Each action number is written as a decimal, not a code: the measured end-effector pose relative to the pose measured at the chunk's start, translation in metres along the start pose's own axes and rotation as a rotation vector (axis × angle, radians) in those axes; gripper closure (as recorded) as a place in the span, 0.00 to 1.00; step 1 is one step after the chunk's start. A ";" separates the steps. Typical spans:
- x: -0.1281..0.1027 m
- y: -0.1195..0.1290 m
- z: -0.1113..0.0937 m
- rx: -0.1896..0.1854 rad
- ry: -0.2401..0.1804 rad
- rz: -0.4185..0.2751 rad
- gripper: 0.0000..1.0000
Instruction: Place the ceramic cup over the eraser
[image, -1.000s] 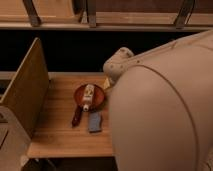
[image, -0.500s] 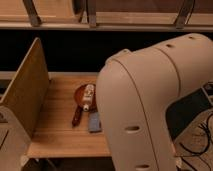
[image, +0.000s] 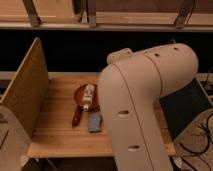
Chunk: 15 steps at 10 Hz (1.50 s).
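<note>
The eraser (image: 94, 121), a small flat grey-blue block, lies on the wooden table (image: 55, 135) just in front of a red-brown dish (image: 80, 92). A dark red-brown handle (image: 76, 116) lies left of the eraser. A pale elongated object (image: 88, 96) lies in the dish; I cannot tell whether it is the ceramic cup. My large beige arm (image: 145, 100) fills the right half of the view and covers the table's right part. The gripper is not in view; the arm hides whatever lies behind it.
A tall wooden side panel (image: 25, 92) stands along the table's left edge. A dark gap and wooden shelving (image: 100, 20) run behind the table. A dark object and cables (image: 200, 125) lie at the right, past the arm.
My arm has swung back from the camera, so its elbow and upper link now show in full. The eraser, dish and handle have not moved.
</note>
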 end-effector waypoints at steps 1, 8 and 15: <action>-0.001 0.001 0.007 -0.014 0.014 0.002 0.20; 0.005 -0.005 0.029 -0.048 0.093 0.008 0.56; -0.012 0.002 -0.039 -0.069 -0.030 -0.050 1.00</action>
